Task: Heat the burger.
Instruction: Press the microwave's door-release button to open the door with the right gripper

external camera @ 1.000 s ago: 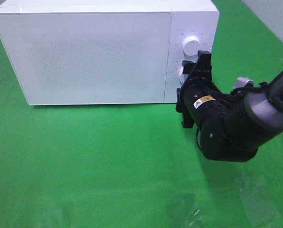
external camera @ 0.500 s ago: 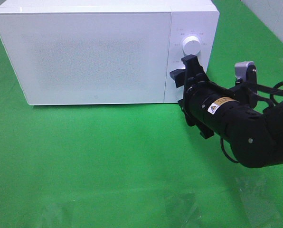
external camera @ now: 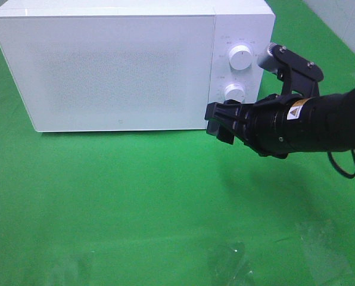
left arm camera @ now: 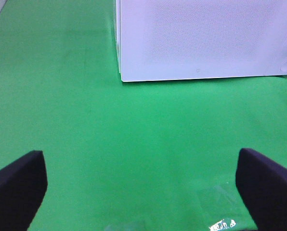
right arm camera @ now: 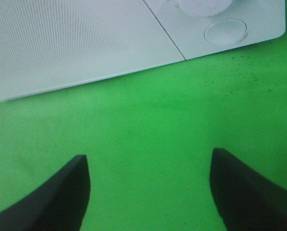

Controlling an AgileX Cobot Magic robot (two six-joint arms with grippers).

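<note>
On the green table (external camera: 106,196) stands one white microwave (external camera: 106,65), its single door (external camera: 112,62) shut flat against the body. To the right of the door is a control strip with two round white knobs, an upper knob (external camera: 241,57) and a lower knob (external camera: 234,92) directly beneath it.

Two claws are in view across the pictures. The right claw (external camera: 218,122) hangs just in front of the microwave's lower right corner, below the lower knob, pointing toward the left. Its two dark fingers (right arm camera: 61,197) stand apart, with only green cloth between them and nothing gripped. Its wrist view looks at the bottom edge of the door and the lower knob.

The left claw (left arm camera: 138,192) shows only in its own wrist view. Its two dark fingers (left arm camera: 16,192) are spread wide, well back from the microwave's front, over bare green cloth and holding nothing.

The burger appears in none of the three views, so where it lies cannot be told.
</note>
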